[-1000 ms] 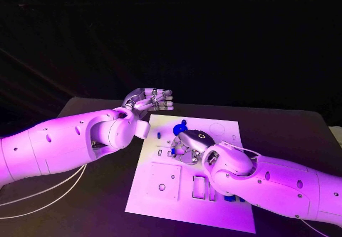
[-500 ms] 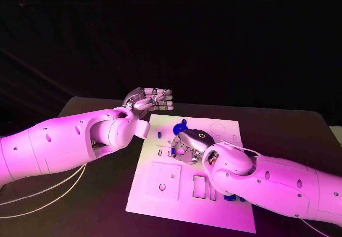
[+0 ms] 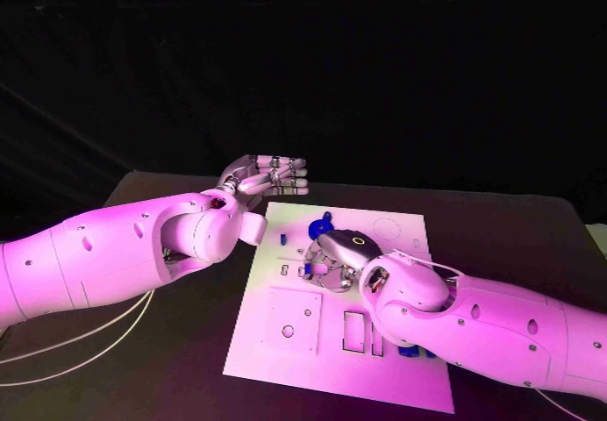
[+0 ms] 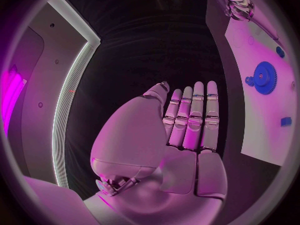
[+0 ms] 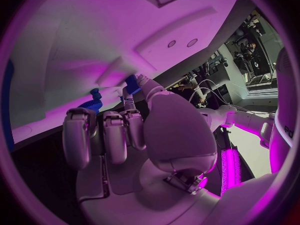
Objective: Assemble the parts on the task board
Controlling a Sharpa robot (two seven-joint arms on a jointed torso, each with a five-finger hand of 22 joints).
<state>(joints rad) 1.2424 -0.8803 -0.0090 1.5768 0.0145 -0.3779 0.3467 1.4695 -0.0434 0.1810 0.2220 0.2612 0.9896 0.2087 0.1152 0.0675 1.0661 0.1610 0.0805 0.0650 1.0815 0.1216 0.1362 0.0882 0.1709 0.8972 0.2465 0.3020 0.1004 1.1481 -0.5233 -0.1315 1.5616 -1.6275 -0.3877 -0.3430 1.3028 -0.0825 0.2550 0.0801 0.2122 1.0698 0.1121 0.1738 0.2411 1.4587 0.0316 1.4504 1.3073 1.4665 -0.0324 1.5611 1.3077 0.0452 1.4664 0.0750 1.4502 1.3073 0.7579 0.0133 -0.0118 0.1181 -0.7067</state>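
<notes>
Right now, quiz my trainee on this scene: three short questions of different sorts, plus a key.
1. True or false: the left robot hand holds a blue part.
2. Where does the blue gear lie? A: on the task board. B: on the bare table. C: in the left robot hand.
3. Which robot hand is down over the task board, beside the blue gear?

Key: 1 false, it holds nothing; 2 A; 3 the right robot hand.

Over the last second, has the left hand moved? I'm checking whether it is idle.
No. The left hand hovers at the same spot beyond the far-left corner of the task board, fingers curled, holding nothing.
</notes>
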